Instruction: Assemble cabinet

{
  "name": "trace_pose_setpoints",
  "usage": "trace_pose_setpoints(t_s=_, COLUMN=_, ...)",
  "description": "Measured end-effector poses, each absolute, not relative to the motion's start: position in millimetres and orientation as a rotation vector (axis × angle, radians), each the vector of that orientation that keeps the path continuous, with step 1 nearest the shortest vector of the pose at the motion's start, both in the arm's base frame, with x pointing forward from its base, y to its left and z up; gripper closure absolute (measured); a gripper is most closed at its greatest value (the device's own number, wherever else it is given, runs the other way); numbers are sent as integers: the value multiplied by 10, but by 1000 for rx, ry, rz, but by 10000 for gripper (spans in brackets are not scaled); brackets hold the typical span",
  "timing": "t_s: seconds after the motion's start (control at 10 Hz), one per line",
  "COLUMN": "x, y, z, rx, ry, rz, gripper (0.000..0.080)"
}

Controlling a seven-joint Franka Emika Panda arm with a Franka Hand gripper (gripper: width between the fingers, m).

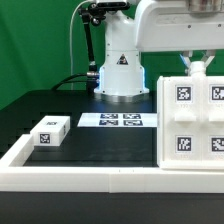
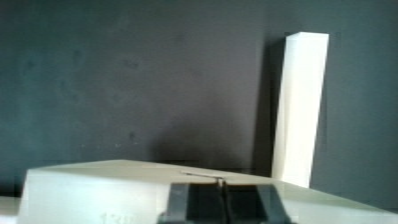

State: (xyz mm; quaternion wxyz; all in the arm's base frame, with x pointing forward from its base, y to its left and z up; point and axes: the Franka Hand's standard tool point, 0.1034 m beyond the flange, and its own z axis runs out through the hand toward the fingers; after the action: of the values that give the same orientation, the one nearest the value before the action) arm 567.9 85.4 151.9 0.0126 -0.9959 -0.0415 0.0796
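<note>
The cabinet stands at the near side of the bench, on the exterior view's right. Its tagged face is toward that camera, and its long axis is cut off by the picture's edge. Only that view shows the small tagged block at the left and the marker board — the wrist view offers an upright white bar. The pincer sits at the cabinet's top — closed, with nothing in it.
</note>
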Motion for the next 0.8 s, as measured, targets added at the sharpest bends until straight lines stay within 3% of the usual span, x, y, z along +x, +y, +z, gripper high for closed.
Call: trace_pose_setpoints(t_s=0.8, x=5689, y=835, z=1547, rx=-3101, ry=-158, rz=245, gripper=797)
